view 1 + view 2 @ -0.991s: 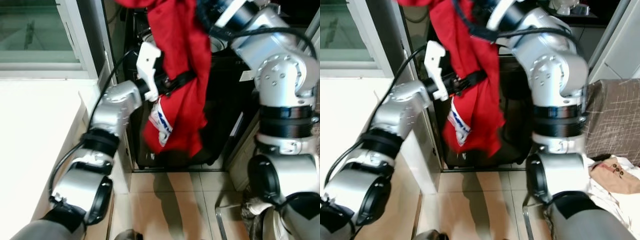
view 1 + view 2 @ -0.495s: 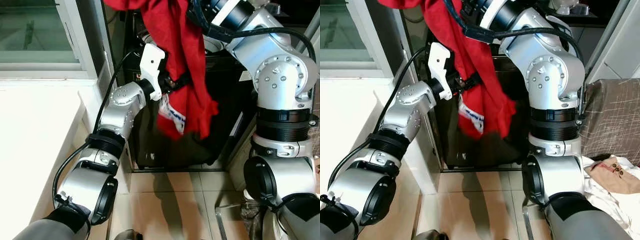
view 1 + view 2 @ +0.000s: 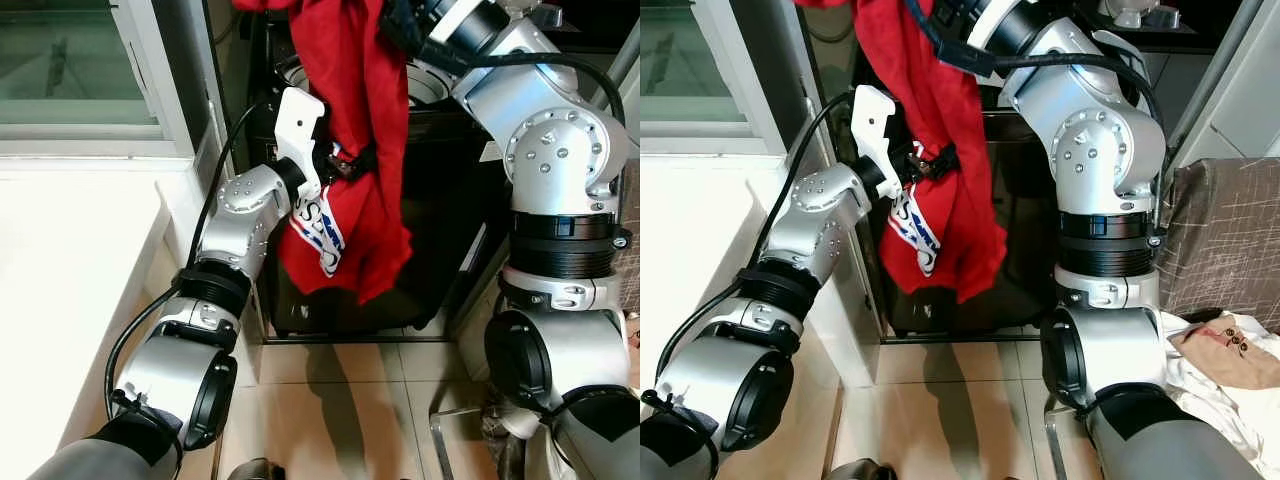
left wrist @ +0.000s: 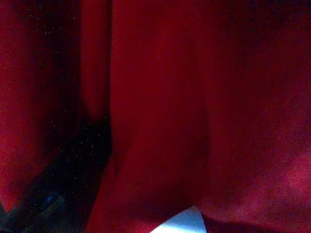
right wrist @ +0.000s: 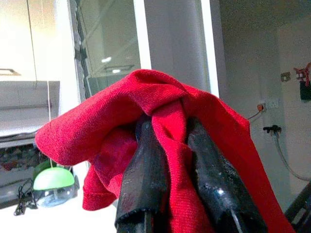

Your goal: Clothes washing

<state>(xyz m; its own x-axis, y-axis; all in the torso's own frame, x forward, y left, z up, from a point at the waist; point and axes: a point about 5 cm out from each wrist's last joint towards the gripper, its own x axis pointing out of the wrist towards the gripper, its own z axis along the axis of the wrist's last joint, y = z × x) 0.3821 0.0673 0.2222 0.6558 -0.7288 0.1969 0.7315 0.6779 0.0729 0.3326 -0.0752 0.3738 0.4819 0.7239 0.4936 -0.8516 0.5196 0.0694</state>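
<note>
While the red garment (image 3: 352, 150) hangs in front of the dark washing machine (image 3: 450, 200), the left hand (image 3: 345, 165) pinches it at mid-length, its fingers closed on a fold. To load it well, the trailing hem, well above the tiled floor (image 3: 340, 400), probably needs gathering upward before lowering. Open room is tight: a white wall (image 3: 70, 300) flanks the left arm. High on the right, the right hand (image 5: 180, 160) is clamped on the cloth's top.

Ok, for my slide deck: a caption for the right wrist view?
Right hand shut on a bunched fold of the red garment.
</note>
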